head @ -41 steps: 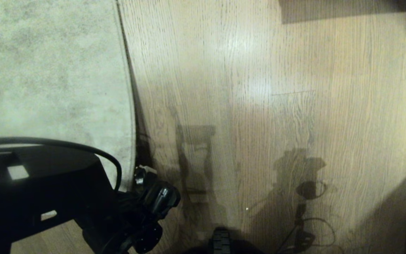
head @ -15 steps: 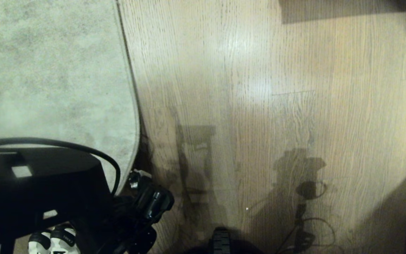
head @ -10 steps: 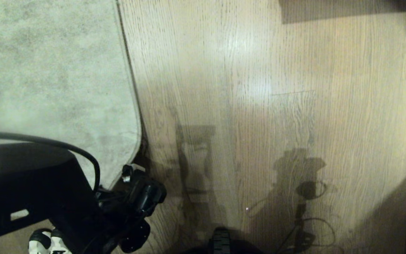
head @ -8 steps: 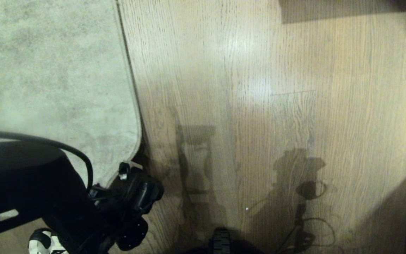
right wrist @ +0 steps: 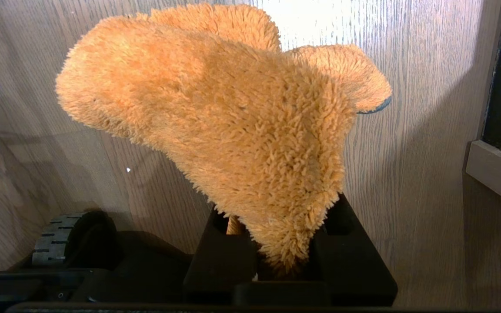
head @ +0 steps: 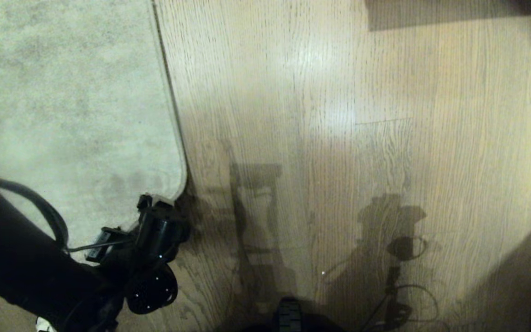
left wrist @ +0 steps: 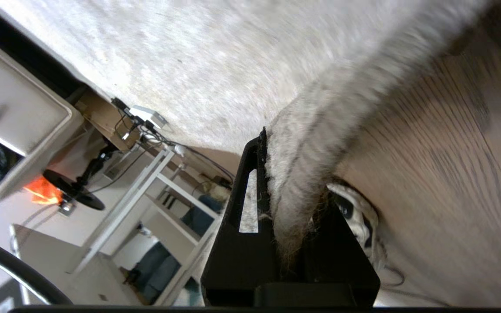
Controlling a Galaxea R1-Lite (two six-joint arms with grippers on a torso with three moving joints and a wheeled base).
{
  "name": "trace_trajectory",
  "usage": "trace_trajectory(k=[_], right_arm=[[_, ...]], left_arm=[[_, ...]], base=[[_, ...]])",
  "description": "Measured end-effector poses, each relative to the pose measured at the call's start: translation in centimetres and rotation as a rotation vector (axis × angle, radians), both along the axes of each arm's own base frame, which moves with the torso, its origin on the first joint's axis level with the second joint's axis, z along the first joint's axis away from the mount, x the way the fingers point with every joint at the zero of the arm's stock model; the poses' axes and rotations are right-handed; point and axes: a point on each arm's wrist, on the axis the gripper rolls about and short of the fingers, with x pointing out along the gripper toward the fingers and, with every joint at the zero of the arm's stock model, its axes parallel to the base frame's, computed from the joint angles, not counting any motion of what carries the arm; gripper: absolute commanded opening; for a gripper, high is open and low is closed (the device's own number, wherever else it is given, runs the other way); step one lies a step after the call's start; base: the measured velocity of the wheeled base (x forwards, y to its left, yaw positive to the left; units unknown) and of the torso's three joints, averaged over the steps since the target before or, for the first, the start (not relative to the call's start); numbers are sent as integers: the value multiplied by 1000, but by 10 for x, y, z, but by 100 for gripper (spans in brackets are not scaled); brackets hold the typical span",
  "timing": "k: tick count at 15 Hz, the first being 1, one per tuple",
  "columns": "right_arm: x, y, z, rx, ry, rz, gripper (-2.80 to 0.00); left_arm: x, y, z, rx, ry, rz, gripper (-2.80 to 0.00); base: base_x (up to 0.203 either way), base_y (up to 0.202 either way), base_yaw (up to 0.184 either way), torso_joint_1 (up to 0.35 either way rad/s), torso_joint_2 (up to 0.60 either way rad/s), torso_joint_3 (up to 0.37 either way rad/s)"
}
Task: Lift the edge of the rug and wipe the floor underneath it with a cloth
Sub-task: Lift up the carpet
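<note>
My left gripper (left wrist: 292, 217) is pinched tight on the rug edge (left wrist: 307, 174), right at the bound hem near the rounded corner, above the wood-plank floor (head: 339, 138). The rug bends softly but looks weighty (I'd keep hold on the hem, not the pile). My right gripper (right wrist: 276, 261) clamps the fuzzy orange cloth (right wrist: 233, 117), light and floppy, held by one bunched end above the planks.
</note>
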Motion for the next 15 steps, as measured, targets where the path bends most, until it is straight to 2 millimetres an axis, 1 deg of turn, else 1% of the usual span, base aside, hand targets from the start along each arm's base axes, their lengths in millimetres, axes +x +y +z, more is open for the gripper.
trace_trajectory(k=[4, 8, 12, 15], right_arm=[[0, 0, 0, 0, 0, 0, -280], [0, 0, 0, 0, 0, 0, -280], [0, 0, 0, 0, 0, 0, -280], [0, 0, 0, 0, 0, 0, -280]], left_arm=[[-8, 5, 25, -45, -79, 1, -280], [-18, 11, 43, -82, -139, -2, -280], [-32, 18, 55, -108, -182, -4, -280], [-44, 31, 59, -120, -201, 17, -280]], base=[[0, 0, 0, 0, 0, 0], [0, 0, 0, 0, 0, 0], [0, 0, 0, 0, 0, 0], [0, 0, 0, 0, 0, 0]])
